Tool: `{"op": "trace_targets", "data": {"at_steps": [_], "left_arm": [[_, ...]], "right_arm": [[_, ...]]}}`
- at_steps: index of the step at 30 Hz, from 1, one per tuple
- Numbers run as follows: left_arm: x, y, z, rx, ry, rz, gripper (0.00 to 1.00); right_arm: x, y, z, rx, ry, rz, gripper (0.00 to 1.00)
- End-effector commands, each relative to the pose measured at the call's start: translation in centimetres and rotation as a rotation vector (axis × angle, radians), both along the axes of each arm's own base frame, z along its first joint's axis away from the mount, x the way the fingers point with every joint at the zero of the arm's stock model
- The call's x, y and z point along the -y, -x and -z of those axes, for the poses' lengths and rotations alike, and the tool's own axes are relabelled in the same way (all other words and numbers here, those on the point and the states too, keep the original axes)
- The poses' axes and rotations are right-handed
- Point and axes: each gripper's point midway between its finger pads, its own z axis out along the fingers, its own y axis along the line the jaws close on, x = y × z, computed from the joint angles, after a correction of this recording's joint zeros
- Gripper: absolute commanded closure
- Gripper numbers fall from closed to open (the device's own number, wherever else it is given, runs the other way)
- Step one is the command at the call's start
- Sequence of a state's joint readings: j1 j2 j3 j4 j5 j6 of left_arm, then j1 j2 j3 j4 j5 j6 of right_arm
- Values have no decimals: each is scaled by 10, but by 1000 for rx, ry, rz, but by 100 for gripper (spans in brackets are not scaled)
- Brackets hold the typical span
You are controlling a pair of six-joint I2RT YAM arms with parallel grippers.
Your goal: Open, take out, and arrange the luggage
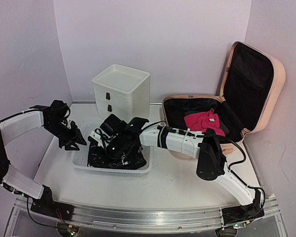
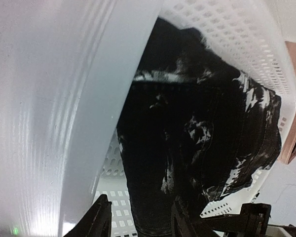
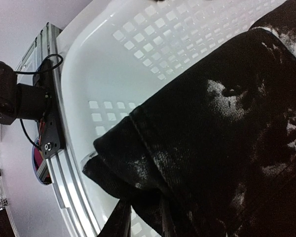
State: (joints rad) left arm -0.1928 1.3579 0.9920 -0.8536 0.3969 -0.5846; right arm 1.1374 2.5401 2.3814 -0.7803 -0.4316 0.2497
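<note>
Pinching a fold of the black denim garment (image 3: 227,128), my right claw (image 3: 142,210) stands narrow at the bottom of its wrist view with cloth between the fingers, probably so I can settle the piece in the white mesh basket (image 1: 81,162). My left claw (image 2: 138,210) hangs half-wide and empty over the basket's left rim, likely ready to help. The top view shows the luggage (image 1: 249,84): at the right of the frame, lid standing open, a pink garment (image 1: 203,121) inside. The wrist views show the grip itself.
</note>
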Motion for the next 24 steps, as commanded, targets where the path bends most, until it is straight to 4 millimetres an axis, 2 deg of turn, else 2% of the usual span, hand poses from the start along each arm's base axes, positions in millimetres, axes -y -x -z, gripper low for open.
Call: {"op": "trace_targets", "data": {"at_steps": [1, 6, 8, 11, 12, 13, 14, 15, 17, 18, 19, 21, 22, 24], "left_arm": [[8, 5, 12, -27, 57, -2, 60], [10, 9, 16, -40, 69, 17, 63], [12, 11, 19, -57, 81, 19, 64], [13, 12, 19, -64, 94, 17, 65], [15, 12, 18, -63, 105, 21, 65], [17, 13, 16, -62, 116, 26, 65], [18, 13, 15, -59, 124, 32, 64], [19, 13, 12, -50, 130, 40, 62], [19, 10, 0, -4, 133, 53, 57], [19, 8, -9, 27, 129, 54, 52], [18, 5, -16, 50, 126, 53, 46], [20, 0, -33, 109, 116, 72, 39], [21, -2, -40, 131, 98, 90, 39], [30, -11, -57, 183, 79, 141, 40]], "right_arm": [[-16, -38, 16, 90, -19, 125, 77], [-15, -64, 41, 175, 31, 203, 78], [-12, -72, 59, 225, 67, 215, 77], [-2, -72, 101, 250, 156, 166, 69], [3, -66, 106, 221, 178, 143, 67], [4, -62, 102, 204, 178, 125, 62], [4, -59, 89, 195, 163, 111, 54], [2, -57, 66, 188, 129, 102, 48], [3, -57, 10, 185, 54, 122, 43], [7, -58, -32, 196, -2, 136, 39], [12, -57, -56, 197, -33, 144, 36], [23, -58, -90, 194, -70, 174, 29], [29, -56, -102, 181, -83, 180, 25], [40, -57, -110, 166, -82, 194, 21]]}}
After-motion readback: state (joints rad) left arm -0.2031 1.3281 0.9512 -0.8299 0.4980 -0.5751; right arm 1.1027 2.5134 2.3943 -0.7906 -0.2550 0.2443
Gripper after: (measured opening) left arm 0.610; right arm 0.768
